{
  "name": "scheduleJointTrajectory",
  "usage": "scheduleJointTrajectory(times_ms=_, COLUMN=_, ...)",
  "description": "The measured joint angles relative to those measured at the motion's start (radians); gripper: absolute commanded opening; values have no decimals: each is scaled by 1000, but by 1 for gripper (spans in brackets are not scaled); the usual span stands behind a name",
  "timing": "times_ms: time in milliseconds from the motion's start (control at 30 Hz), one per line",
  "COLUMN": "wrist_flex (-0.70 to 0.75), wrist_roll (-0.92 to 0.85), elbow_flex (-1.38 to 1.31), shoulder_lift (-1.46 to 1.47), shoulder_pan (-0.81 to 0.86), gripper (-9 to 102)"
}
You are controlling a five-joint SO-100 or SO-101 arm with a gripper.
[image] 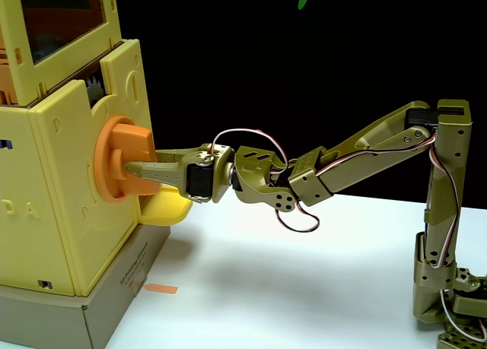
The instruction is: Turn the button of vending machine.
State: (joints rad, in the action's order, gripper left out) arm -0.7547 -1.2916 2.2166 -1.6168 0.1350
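Knob: the orange button (114,160) sits on the side face of the machine (68,212), facing right in the fixed view, toward your arm. Its raised bar sticks out from the disc toward the gripper.

Gripper: the gripper (137,169) reaches in level from the right, and its tips lie against the bar. One finger (152,167) runs along the near side of the bar. The other finger is hidden behind the bar or the first finger, so you cannot tell from this angle how wide the jaws stand or whether they truly pinch the bar. It looks like a grasp, but treat that as a guess.

Axis: the knob's turning axis points straight out of the machine face, and your forearm lies nearly along that same line. That is the relation your next move hangs on: a wrist roll should spin the bar about its own centre, provided the gripper is centred on it.

Bar: its long axis is hard to read side-on.

Nearby: a pale yellow tray (163,209) sits just below the gripper, and a cardboard base (91,311) carries the machine on the white table (304,288).

Risk: if you roll off-centre, the fingers may slip off the bar.
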Motion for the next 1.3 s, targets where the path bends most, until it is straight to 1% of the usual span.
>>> scheduleJointTrajectory(times_ms=100, wrist_flex=0, wrist_roll=6, elbow_flex=0, shoulder_lift=2, shoulder_pan=-9, gripper=6)
scheduleJointTrajectory(times_ms=300, wrist_flex=0, wrist_roll=20, elbow_flex=0, shoulder_lift=2, shoulder_pan=-9, gripper=-1)
scheduleJointTrajectory(times_ms=567, wrist_flex=0, wrist_roll=80, elbow_flex=3, shoulder_lift=2, shoulder_pan=-9, gripper=-1)
scheduleJointTrajectory(times_ms=667, wrist_flex=0, wrist_roll=137, elbow_flex=8, shoulder_lift=2, shoulder_pan=-9, gripper=-1)
scheduleJointTrajectory(times_ms=767, wrist_flex=0, wrist_roll=232, elbow_flex=12, shoulder_lift=2, shoulder_pan=-11, gripper=-1)
scheduleJointTrajectory(times_ms=867, wrist_flex=0, wrist_roll=407, elbow_flex=17, shoulder_lift=0, shoulder_pan=-11, gripper=-1)
scheduleJointTrajectory(times_ms=967, wrist_flex=0, wrist_roll=653, elbow_flex=18, shoulder_lift=-5, shoulder_pan=-11, gripper=-1)
scheduleJointTrajectory(times_ms=1100, wrist_flex=25, wrist_roll=1066, elbow_flex=18, shoulder_lift=-25, shoulder_pan=-8, gripper=-1)
scheduleJointTrajectory(times_ms=1300, wrist_flex=141, wrist_roll=1712, elbow_flex=14, shoulder_lift=-71, shoulder_pan=-8, gripper=-1)
